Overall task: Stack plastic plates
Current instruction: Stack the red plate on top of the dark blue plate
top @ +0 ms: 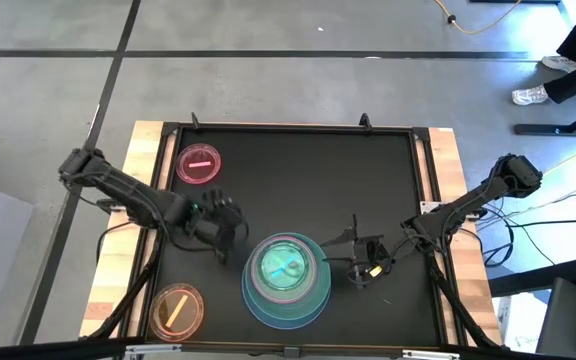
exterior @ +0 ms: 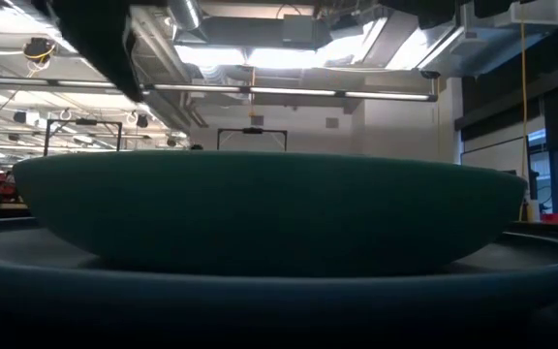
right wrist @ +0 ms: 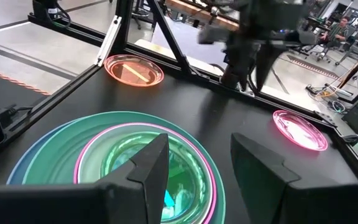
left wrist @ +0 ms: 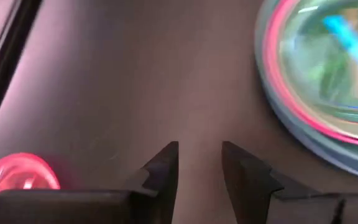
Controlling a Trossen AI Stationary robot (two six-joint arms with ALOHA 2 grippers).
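Observation:
A stack of plastic plates (top: pixel 286 280) sits near the table's near edge: light blue at the bottom, then teal, a pink rim, and small green and blue translucent plates on top (right wrist: pixel 135 168). It fills the lower half of the low view (exterior: pixel 260 213). A small pink plate (top: pixel 199 164) lies flat at far left, and a small orange plate (top: pixel 177 310) lies flat at near left. My left gripper (top: pixel 226 236) hovers open over bare table left of the stack (left wrist: pixel 199 155). My right gripper (top: pixel 336 252) is open at the stack's right rim (right wrist: pixel 194 155), touching nothing.
The black table top is bounded by a raised dark frame (top: pixel 288 127) with wooden borders (top: pixel 118 260). Bare table lies between the pink plate and the stack. Cables run beside the right arm (top: pixel 488 230). A person's feet (top: pixel 538 95) show on the floor beyond the table.

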